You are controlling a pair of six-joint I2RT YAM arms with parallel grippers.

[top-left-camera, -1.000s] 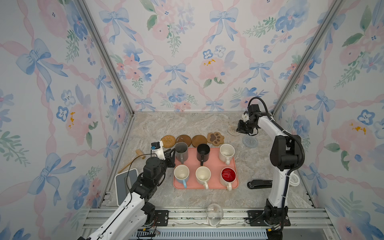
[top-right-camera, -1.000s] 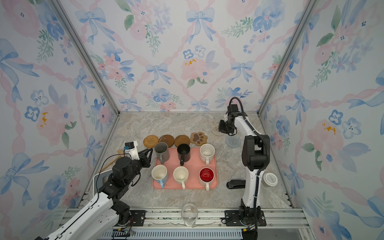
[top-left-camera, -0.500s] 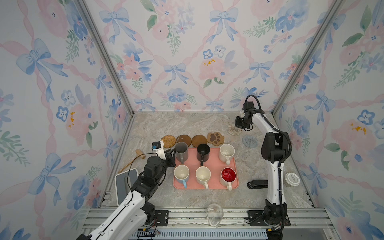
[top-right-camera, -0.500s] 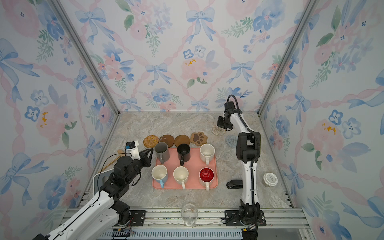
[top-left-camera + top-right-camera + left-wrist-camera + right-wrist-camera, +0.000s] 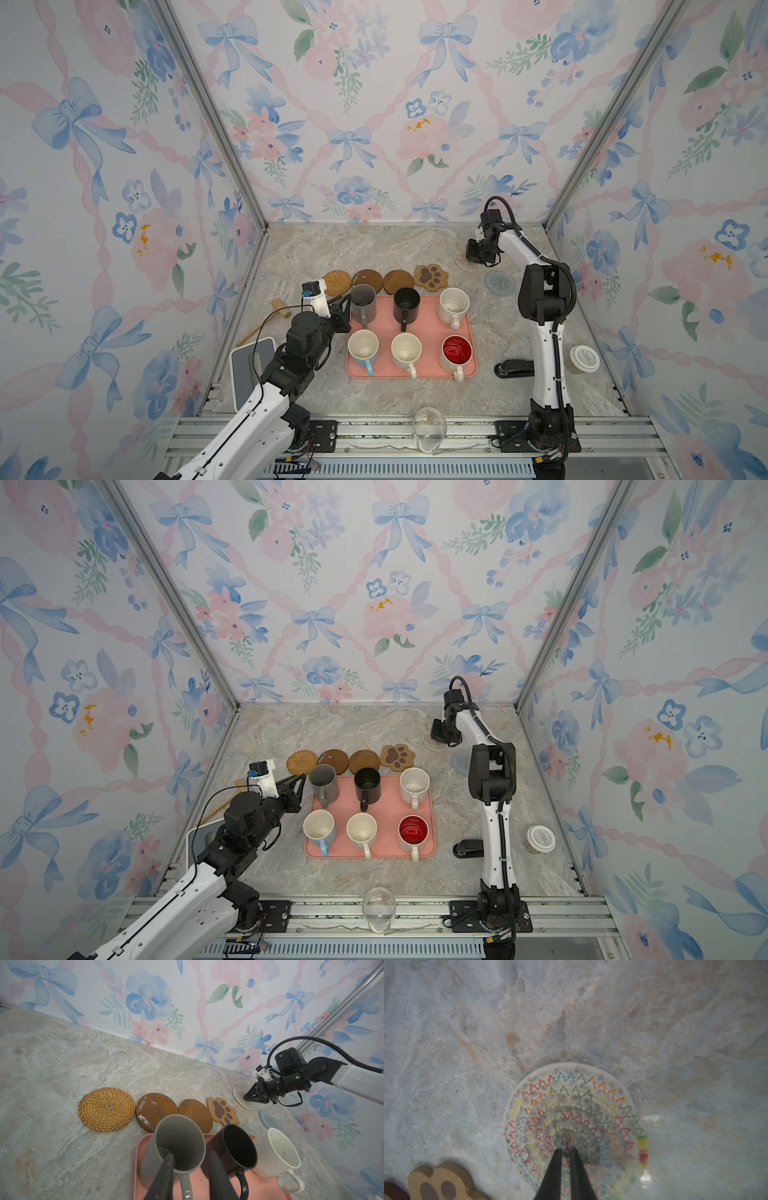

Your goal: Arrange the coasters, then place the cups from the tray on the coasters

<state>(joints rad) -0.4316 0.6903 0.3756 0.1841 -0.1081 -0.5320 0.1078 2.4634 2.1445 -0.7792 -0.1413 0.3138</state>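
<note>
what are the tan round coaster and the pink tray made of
The tan round coaster is likely rattan or a similar plant fibre, matte: its coiled spiral weave shows. The pink tray looks like plastic or silicone, smooth, with uniform colour and a rounded moulded rim.

Six handled mugs stand on one salmon-pink rectangular tray (image 5: 428, 328): one grey mug (image 5: 363, 301), one black mug (image 5: 406, 303), one speckled cream-white mug (image 5: 454, 303), one pale blue mug (image 5: 363, 347), one plain cream-white mug (image 5: 406, 349) and one red-lined white mug (image 5: 456, 351). Six flat coasters lie toward the far edge of the worktop (image 5: 374, 249): one woven tan rattan round (image 5: 337, 281), two brown rounds (image 5: 368, 279) (image 5: 398, 281), one brown paw-print shape (image 5: 431, 277), one white woven round (image 5: 462, 259), one grey-blue woven round (image 5: 499, 283). There is also one clear glass (image 5: 429, 423), one white-lidded cup (image 5: 584, 359), one black stapler (image 5: 514, 368), one wooden mallet (image 5: 272, 318) and one white-framed grey tablet (image 5: 251, 370).
</note>
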